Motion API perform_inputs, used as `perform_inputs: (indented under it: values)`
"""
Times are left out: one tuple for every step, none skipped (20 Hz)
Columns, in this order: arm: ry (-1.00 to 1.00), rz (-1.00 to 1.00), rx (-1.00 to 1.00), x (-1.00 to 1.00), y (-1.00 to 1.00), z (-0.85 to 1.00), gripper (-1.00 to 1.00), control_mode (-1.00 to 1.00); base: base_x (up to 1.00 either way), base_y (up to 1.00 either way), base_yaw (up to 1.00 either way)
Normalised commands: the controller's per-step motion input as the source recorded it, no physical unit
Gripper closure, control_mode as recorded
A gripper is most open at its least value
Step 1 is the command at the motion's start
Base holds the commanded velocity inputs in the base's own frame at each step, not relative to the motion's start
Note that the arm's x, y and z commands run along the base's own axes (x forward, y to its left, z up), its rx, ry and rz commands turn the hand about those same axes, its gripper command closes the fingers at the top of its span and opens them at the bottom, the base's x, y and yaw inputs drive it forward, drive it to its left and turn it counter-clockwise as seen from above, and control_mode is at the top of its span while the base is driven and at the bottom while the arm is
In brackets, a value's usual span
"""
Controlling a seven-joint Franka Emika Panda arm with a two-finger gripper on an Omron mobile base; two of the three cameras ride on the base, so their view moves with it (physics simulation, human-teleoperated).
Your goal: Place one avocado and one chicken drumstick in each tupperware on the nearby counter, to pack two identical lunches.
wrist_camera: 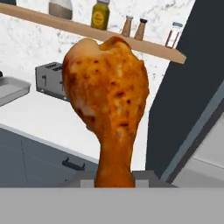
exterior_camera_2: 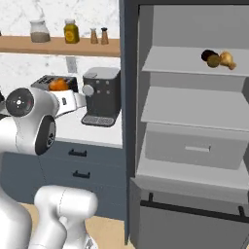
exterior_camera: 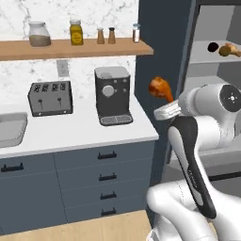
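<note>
My gripper (exterior_camera: 170, 102) is shut on a browned chicken drumstick (exterior_camera: 159, 87), held by its bone end with the meaty end up, in the air past the right end of the white counter (exterior_camera: 70, 132). The hand view has the drumstick (wrist_camera: 107, 100) upright in the middle, above the gripper (wrist_camera: 114, 180). From the right base view the drumstick (exterior_camera_2: 59, 84) peeks above my hand (exterior_camera_2: 68, 99). On a shelf of the open fridge lie a dark avocado (exterior_camera_2: 209, 57) and another drumstick (exterior_camera_2: 226, 59). The tupperware is out of view.
On the counter stand a toaster (exterior_camera: 50, 97) and a coffee machine (exterior_camera: 112, 94), with a sink (exterior_camera: 10, 130) at the left. A wooden wall shelf (exterior_camera: 70, 47) carries jars and shakers. The fridge (exterior_camera_2: 194, 112) with grey shelves and a drawer stands open to the right.
</note>
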Motion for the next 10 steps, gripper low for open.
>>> perform_inputs:
  values:
    - [0.00,0.00,0.00,0.00,0.00,0.00,1.00,1.00,0.47,1.00,0.00]
    - [0.00,0.00,0.00,0.00,0.00,0.00,1.00,1.00,0.48,1.00,0.00]
    - [0.00,0.00,0.00,0.00,0.00,0.00,1.00,1.00,0.44,1.00,0.00]
    - [0.00,0.00,0.00,0.00,0.00,0.00,1.00,1.00,0.39,1.00,0.00]
    - [0.00,0.00,0.00,0.00,0.00,0.00,1.00,1.00,0.41,1.00,0.00]
    - [0.00,0.00,0.00,0.00,0.00,0.00,1.00,1.00,0.49,1.00,0.00]
    - [0.00,0.00,0.00,0.00,0.00,0.00,1.00,1.00,0.57,1.00,0.00]
    - [0.00,0.00,0.00,0.00,0.00,0.00,1.00,1.00,0.62,1.00,0.00]
    - [0.00,0.00,0.00,0.00,0.00,0.00,1.00,1.00,0.65,1.00,0.00]
    - [0.00,0.00,0.00,0.00,0.00,0.00,1.00,1.00,0.66,1.00,0.00]
